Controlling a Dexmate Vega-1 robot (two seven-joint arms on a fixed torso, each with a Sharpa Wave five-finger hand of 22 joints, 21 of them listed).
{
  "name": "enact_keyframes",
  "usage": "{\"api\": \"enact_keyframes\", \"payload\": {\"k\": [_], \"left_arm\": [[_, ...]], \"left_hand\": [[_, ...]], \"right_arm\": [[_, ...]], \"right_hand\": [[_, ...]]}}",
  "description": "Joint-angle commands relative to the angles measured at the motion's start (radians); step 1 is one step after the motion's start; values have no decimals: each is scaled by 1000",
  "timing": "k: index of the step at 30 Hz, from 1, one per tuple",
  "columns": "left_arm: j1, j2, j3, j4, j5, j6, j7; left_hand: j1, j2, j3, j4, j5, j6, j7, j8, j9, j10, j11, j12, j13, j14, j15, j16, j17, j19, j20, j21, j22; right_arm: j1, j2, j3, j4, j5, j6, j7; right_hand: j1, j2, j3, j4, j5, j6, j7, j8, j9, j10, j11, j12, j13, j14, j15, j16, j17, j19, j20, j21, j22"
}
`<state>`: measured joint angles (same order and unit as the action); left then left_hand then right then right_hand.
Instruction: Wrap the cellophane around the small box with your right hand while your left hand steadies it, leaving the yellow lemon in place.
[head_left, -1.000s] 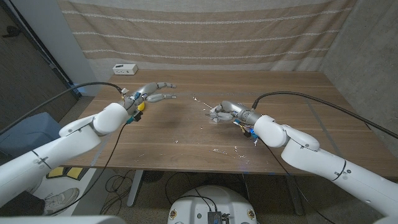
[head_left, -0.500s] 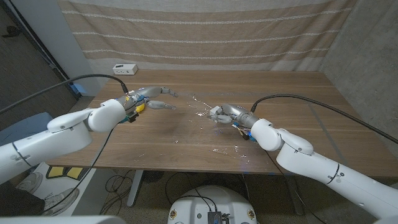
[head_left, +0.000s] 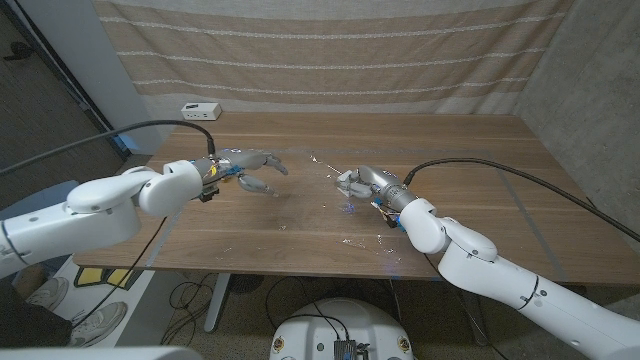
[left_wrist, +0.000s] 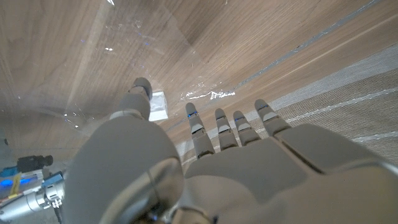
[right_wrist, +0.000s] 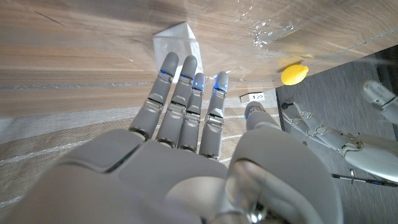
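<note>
- Head view: left hand & right hand both over mid bench, well apart. Cellophane shows as glints between them. Lemon hidden behind left hand here.
- Left wrist view: left fingers apart, gripping nothing; small box just beyond thumb, under the film.
- Right wrist view: right fingers straight, side by side, tips at the box, no grip; lemon sits well apart from it.
- Step, I judge: approach, wrap not begun. Next: left steadies box, right takes film edge.
</note>
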<state>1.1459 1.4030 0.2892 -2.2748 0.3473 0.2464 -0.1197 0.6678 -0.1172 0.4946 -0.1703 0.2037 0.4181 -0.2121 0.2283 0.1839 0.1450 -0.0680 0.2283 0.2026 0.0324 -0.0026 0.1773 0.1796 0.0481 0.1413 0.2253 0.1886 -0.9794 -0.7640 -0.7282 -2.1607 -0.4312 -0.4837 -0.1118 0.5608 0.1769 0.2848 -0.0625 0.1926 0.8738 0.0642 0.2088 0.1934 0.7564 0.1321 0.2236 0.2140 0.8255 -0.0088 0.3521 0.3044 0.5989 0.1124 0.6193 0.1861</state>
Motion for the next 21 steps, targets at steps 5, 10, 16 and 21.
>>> {"api": "enact_keyframes", "payload": {"k": [5, 10, 16, 21], "left_arm": [[-42, 13, 72, -37, 179, 11, -183], [-71, -40, 129, -32, 312, 17, -242], [-110, -113, 177, 10, 386, -21, -292], [-136, -165, 210, 36, 456, -51, -317]], "left_hand": [[31, -2, -12, 1, 14, -2, -7, -12, 5, -22, 3, -7, 4, -31, 6, -3, 1, 2, -8, -2, 3], [41, -1, -17, 4, 18, -3, -7, -16, 6, -28, 4, -9, 4, -41, 3, -1, 1, 4, -11, -3, 3], [50, 1, -22, 8, 21, -12, -7, -23, 6, -32, 2, -10, 4, -48, 0, 0, 0, 6, -18, -3, 3], [55, 3, -26, 11, 22, -23, -7, -29, 6, -38, 1, -12, 4, -52, -3, 1, 0, 6, -20, -3, 3]], "right_arm": [[-13, 21, -9, -5, -42, -21, -34], [-7, 25, -15, 1, -40, -33, -15], [2, 25, -22, 8, -45, -40, -4], [2, 20, -23, 9, -50, -45, -3]], "right_hand": [[0, 3, 20, -5, 6, 18, 0, 8, 1, 20, -1, 8, 0, 23, -2, 11, 4, 20, -6, 10, 2], [-2, 0, 27, -5, 7, 24, 1, 9, 1, 31, -5, 10, 0, 32, -5, 13, 3, 33, -11, 15, 2], [-8, -8, 47, -8, 8, 47, 3, 13, 1, 60, -3, 13, -1, 90, -13, 27, -4, 89, -40, 38, 2], [-15, -10, 53, -7, 7, 55, 3, 14, 1, 72, 2, 14, -1, 113, -23, 33, -4, 101, -38, 43, 2]]}}
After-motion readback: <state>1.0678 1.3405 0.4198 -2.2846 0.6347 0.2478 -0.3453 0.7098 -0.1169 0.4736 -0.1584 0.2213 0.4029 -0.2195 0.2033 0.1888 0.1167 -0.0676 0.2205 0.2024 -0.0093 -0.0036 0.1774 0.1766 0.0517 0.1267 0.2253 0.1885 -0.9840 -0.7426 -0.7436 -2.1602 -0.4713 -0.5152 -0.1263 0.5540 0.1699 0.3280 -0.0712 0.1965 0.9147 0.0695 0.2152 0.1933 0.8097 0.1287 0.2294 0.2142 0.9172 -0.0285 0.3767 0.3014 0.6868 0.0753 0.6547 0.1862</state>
